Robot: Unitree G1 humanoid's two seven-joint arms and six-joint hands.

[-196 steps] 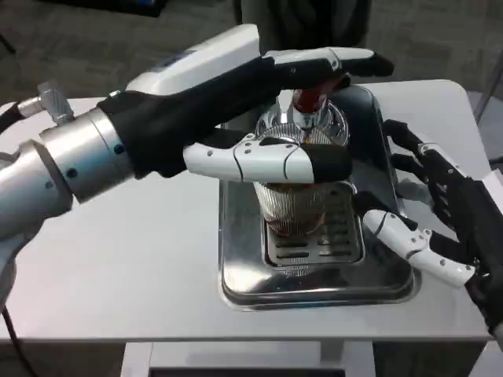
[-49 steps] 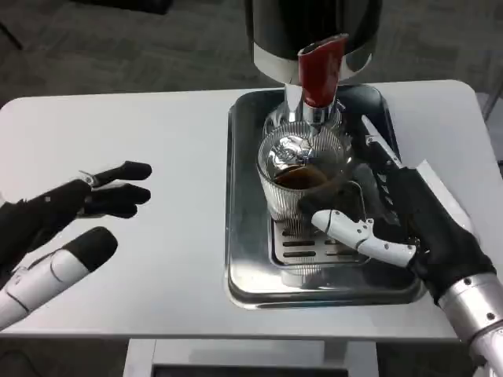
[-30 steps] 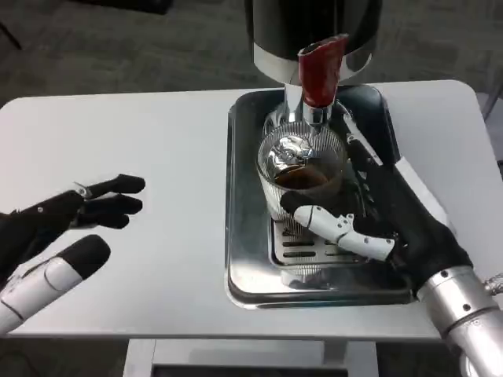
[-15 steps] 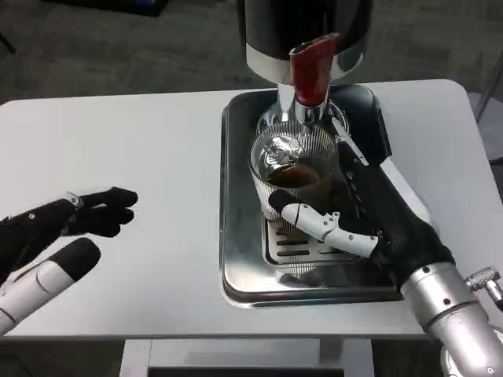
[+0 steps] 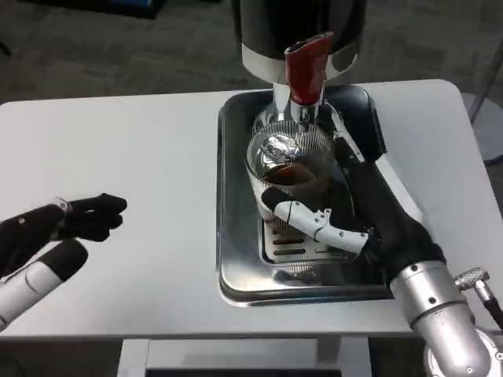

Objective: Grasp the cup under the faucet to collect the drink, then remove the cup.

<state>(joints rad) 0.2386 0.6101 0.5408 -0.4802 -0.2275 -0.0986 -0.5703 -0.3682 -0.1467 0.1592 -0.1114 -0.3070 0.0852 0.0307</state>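
Observation:
A ribbed clear glass cup (image 5: 288, 174) with dark drink in it stands on the grate of a steel drip tray (image 5: 236, 267), right under the chrome faucet with its red lever (image 5: 306, 67). My right hand (image 5: 369, 216) wraps the cup: the thumb (image 5: 314, 221) lies across its front and the black fingers run up its right side. My left hand (image 5: 43, 236) hovers over the table at the far left, fingers apart and holding nothing.
The dark drink dispenser (image 5: 299, 31) rises at the back of the tray. The white table (image 5: 134, 165) spreads to the left, with its front edge close below the tray.
My left hand has left the faucet lever and pulled back to the far left. My right hand has closed in around the cup. The camera view has shifted slightly.

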